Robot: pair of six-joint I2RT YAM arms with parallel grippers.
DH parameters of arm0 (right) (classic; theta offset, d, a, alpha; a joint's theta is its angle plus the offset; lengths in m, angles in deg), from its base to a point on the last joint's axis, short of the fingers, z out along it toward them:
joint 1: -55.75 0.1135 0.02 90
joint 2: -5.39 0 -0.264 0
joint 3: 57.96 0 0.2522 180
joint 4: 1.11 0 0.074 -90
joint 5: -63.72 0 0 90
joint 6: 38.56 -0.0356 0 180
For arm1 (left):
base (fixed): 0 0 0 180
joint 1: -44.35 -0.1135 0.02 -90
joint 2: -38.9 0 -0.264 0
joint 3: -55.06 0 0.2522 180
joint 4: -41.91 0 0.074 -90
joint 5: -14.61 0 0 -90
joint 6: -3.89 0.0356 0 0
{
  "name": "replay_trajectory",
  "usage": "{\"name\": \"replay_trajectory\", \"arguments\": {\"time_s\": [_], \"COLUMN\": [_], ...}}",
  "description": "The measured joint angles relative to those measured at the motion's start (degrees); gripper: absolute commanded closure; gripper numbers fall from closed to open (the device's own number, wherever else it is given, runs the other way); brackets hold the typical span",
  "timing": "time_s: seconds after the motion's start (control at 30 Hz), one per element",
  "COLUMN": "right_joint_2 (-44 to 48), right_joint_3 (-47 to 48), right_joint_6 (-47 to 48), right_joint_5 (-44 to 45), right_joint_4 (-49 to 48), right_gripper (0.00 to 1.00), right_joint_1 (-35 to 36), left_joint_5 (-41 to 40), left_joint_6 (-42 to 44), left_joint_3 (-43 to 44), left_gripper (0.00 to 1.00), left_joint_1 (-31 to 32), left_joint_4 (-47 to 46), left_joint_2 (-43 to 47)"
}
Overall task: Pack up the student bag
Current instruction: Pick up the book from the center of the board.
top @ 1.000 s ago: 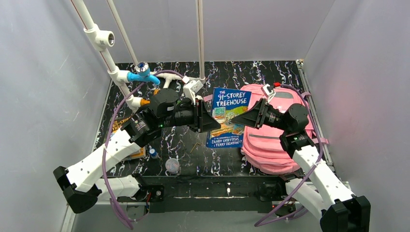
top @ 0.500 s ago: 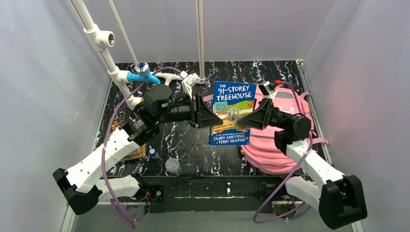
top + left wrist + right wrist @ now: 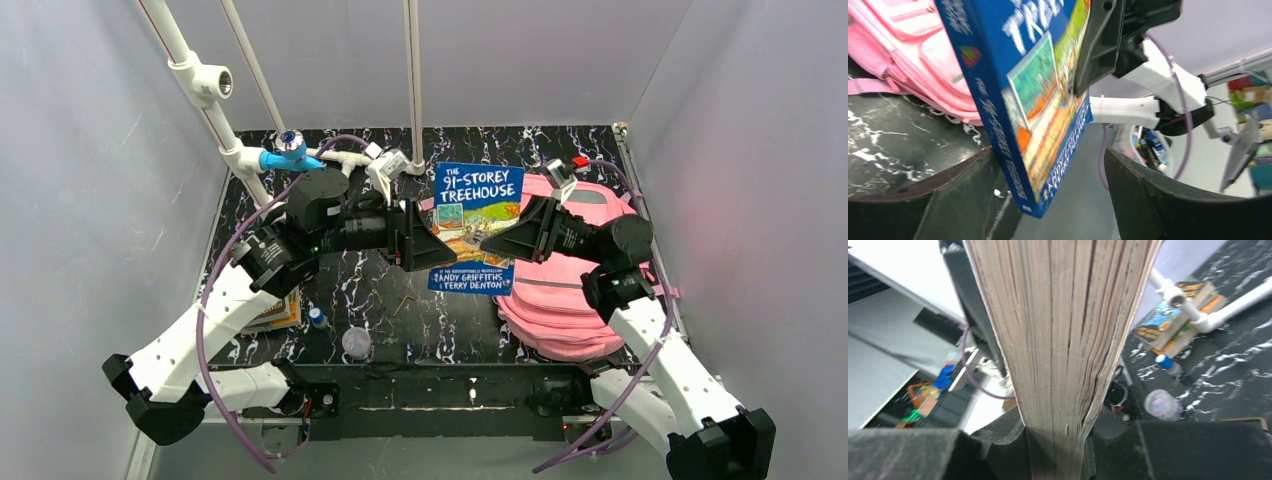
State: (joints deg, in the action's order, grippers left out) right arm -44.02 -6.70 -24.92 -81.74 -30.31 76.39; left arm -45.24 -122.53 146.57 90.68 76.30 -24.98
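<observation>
Right claw (image 3: pixel 492 240) is clamped on the book (image 3: pixel 475 205) at its page edge, holding it off the desk (image 3: pixel 370 290). left claw (image 3: pixel 445 255) is spread wide around the spine corner. student bag (image 3: pixel 560 300) lies just beneath and behind that clamped claw. I judge the book isn't packed yet; I can't see a bag opening.

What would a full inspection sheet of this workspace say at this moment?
Surface: black marbled table, partly covered.
Job's things: pink student bag lies at the right; blue book is held in the air beside it, not yet inside.
Clutter: second book, blue-capped bottle and clear round object at the left front.
Grippers: right gripper shut on the blue book's page edge; left gripper open around its spine.
Cables: purple cable loops along each arm.
Surroundings: white pipe frame at the back left; plain walls.
</observation>
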Motion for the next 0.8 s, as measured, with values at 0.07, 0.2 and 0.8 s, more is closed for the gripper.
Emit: {"name": "replay_trajectory", "arguments": {"time_s": [0.07,0.2,0.8], "right_joint_2": [0.3,0.3,0.2], "right_joint_3": [4.0,7.7,26.0], "right_joint_6": [7.2,17.7,36.6], "right_joint_5": [1.7,7.6,40.8], "right_joint_4": [11.7,31.3,76.4], "right_gripper": [0.99,0.99,0.99], "right_joint_1": [0.0,0.0,-0.1], "left_joint_5": [-1.3,-2.4,3.5], "left_joint_6": [2.2,6.8,7.4], "left_joint_3": [-0.8,-6.2,-17.5], "left_gripper": [0.16,0.11,0.02], "left_joint_1": [-0.1,-0.1,-0.1], "left_joint_4": [0.9,-0.7,-16.0], "left_joint_2": [1.0,3.5,-2.4]}}
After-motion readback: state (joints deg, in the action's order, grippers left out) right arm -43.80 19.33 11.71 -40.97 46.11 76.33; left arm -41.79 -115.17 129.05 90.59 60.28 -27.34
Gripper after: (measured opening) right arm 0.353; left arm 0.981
